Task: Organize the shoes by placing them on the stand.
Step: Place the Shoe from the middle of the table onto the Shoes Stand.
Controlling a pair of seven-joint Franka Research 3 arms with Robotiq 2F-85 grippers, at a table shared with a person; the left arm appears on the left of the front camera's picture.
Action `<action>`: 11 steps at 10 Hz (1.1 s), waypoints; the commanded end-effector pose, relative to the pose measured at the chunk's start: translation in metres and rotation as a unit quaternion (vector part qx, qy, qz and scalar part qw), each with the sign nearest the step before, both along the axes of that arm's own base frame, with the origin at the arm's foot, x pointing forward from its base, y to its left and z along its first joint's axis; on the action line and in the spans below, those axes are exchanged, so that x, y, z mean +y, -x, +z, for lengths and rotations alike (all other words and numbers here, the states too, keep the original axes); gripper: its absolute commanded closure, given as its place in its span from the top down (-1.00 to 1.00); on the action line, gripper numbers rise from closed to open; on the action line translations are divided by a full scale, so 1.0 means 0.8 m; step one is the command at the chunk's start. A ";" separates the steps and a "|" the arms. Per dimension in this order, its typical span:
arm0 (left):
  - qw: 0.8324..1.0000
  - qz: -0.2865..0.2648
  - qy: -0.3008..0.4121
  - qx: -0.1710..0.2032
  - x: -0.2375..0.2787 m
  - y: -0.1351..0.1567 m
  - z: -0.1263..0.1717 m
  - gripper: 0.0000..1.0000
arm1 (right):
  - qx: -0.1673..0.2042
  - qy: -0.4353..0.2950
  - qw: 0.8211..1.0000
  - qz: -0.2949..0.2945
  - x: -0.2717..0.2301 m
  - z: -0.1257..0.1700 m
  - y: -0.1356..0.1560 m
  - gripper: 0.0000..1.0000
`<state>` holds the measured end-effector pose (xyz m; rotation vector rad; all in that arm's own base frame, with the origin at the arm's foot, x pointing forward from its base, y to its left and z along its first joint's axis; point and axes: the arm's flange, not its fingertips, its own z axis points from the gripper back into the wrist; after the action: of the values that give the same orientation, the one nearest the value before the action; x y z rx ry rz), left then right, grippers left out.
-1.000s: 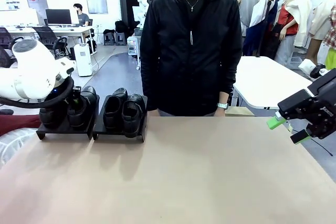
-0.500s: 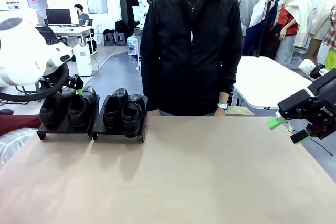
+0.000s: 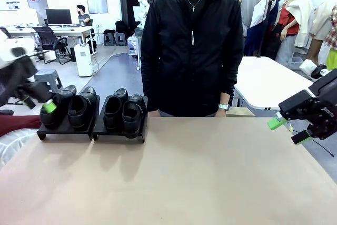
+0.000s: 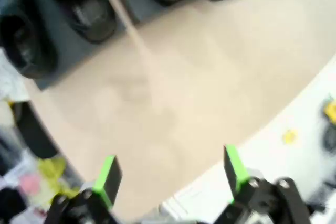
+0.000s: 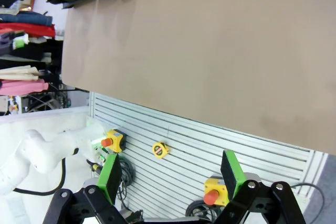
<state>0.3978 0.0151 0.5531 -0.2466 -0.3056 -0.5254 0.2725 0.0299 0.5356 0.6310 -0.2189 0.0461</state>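
From the front, four glossy black shoes [image 3: 93, 110] are sitting paired on the stand [image 3: 67, 130]; the blurry wrist view is showing the left gripper [image 4: 170, 174] apparently spread empty, as is the right gripper [image 5: 170, 174].

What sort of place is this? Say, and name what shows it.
Probably a robotics lab in a shared workroom. A white robot arm reaches over a paper-covered table, office desks with monitors stand at the back, and emergency-stop buttons sit below the table.

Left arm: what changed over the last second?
The left pincer let go of the leftmost shoe on the stand and pulled back toward the table's left edge, now open and empty. All four shoes stayed on the stand; the right pincer stayed open.
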 end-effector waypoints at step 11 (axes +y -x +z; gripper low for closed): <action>0.979 -0.122 0.165 -0.008 0.046 0.066 -0.022 1.00 | 0.005 -0.013 1.000 -0.007 0.003 0.004 0.001 1.00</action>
<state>0.3464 0.0479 0.5361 -0.6111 -0.3786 -0.6921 0.2724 0.0298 0.5357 0.6307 -0.2192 0.0455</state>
